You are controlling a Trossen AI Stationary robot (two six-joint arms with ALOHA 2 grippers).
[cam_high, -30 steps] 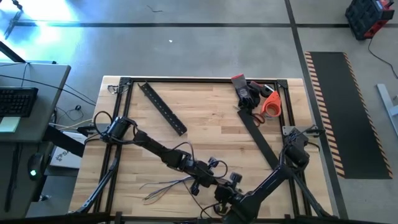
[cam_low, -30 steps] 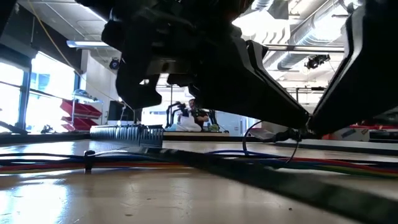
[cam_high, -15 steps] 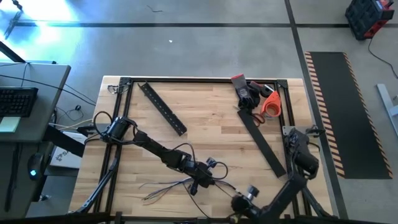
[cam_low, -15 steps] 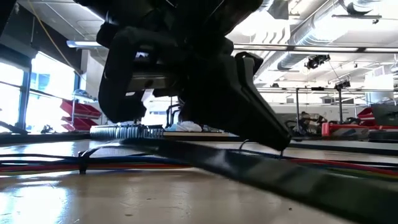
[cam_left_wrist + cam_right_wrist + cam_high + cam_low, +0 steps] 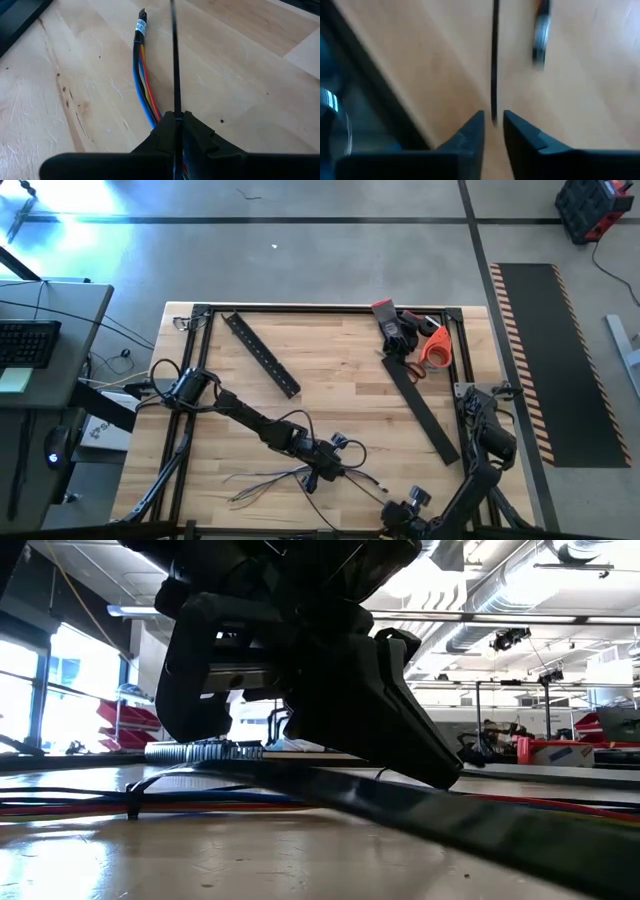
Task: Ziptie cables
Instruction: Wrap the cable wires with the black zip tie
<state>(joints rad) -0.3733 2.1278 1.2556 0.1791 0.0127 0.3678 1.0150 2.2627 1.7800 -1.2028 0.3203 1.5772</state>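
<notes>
Left gripper sits low on the table at about six o'clock in the high view, its fingers pressed tight together on a thin black zip tie strap that runs straight out ahead of it in the left wrist view. The cables, a bundle of blue, red and orange wires bound at their far tip, lie on the wood just beside that strap; in the high view they fan out from the gripper toward eight o'clock. Right gripper hangs near the table's front edge at roughly five o'clock, its fingers parted by a narrow gap with the strap's free end lined up between them but apparently not clamped. The risk, judged from this, is that the strap's tail slips out of that slit if the right arm pulls away before closing, so the loop is never tightened. A pull off the strap's line could drag the bundle sideways or twist the strap in the left grip. The loose wire ends at eight o'clock may also splay out of the tie.
</notes>
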